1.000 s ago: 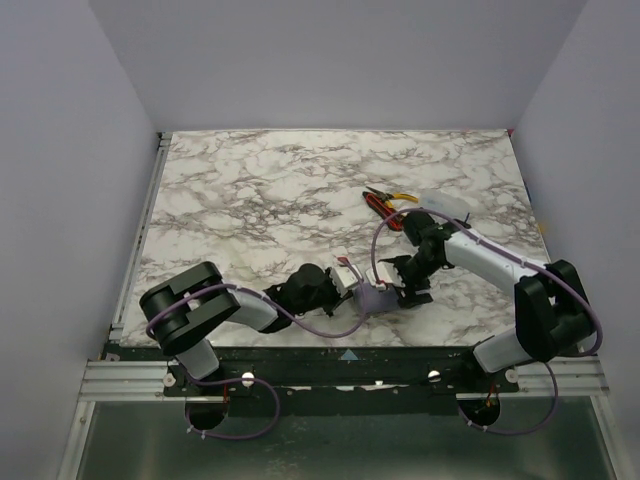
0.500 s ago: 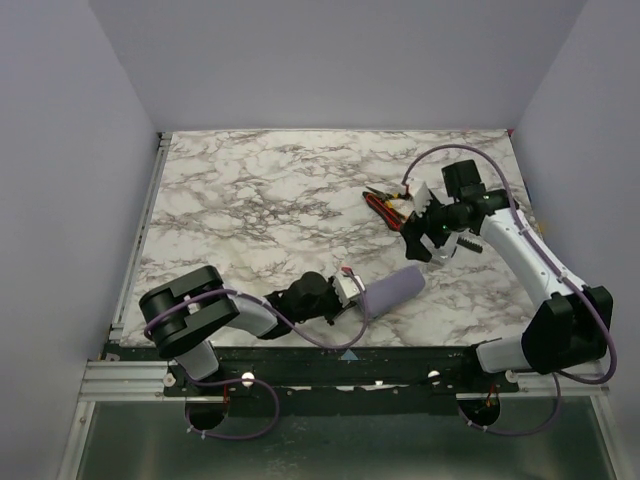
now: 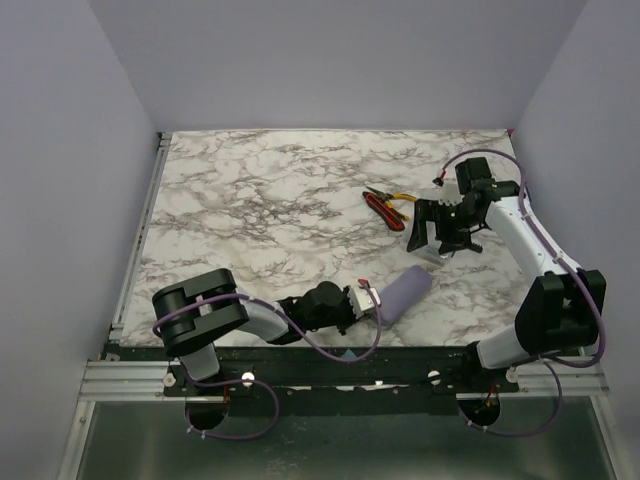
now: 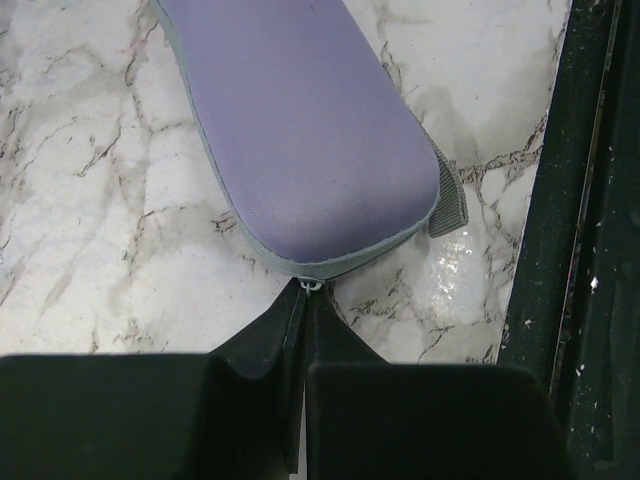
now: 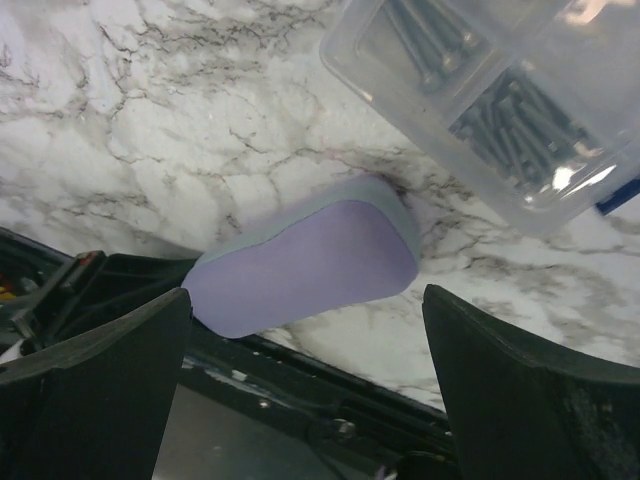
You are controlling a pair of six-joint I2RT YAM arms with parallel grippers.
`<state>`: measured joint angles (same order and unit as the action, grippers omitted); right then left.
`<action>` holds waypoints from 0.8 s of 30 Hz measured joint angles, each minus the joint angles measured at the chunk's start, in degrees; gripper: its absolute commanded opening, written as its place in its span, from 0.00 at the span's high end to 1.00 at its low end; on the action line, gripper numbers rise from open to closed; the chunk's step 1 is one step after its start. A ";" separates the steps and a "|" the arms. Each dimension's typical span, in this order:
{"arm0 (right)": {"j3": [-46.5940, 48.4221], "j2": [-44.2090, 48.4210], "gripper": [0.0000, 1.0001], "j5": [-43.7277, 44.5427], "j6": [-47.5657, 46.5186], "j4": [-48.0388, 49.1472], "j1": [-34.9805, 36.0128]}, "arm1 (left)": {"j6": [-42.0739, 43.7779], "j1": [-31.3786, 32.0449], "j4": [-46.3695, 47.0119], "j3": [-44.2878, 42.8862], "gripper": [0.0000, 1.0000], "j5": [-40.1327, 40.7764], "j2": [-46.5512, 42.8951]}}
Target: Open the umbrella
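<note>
The bench point(image 4: 80, 230) has a marble-patterned top, smooth and glossy, with a bright glare near its edge. The lavender case point(image 4: 300, 130) looks matt and finely grained like cloth, edged by a grey woven zip band, with a grey webbing tab point(image 4: 450, 200). Its zip pull point(image 4: 312, 286) is small bright metal. The left tool point(image 4: 303, 300) and right tool point(image 5: 308, 295) look like matt black plastic. The box point(image 5: 480, 90) is clear glossy plastic, holding dull dark metal screws point(image 5: 505, 125). The pliers point(image 3: 388, 205) have yellow handle sleeves.
</note>
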<state>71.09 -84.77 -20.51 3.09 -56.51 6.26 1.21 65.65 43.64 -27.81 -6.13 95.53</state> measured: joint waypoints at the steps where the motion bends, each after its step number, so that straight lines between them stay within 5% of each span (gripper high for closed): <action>1: -0.76 -0.44 0.00 -0.59 1.70 0.22 0.00 | -0.09 0.24 0.00 -0.13 1.00 0.22 0.20; 15: -16.98 -0.42 0.02 -0.72 20.24 3.04 0.04 | -1.81 0.92 0.70 -2.29 1.00 2.58 2.89; 20: -19.78 -2.38 0.16 -1.03 20.81 7.02 0.04 | -0.98 1.75 1.29 -2.29 1.00 2.36 3.06; 24: -19.71 -4.02 0.42 -3.06 19.41 9.64 0.31 | -0.17 1.92 1.18 -2.27 1.00 2.16 3.06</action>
<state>51.37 -88.79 -23.57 22.50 -46.87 6.57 1.04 67.57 44.82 -30.09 -3.97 98.59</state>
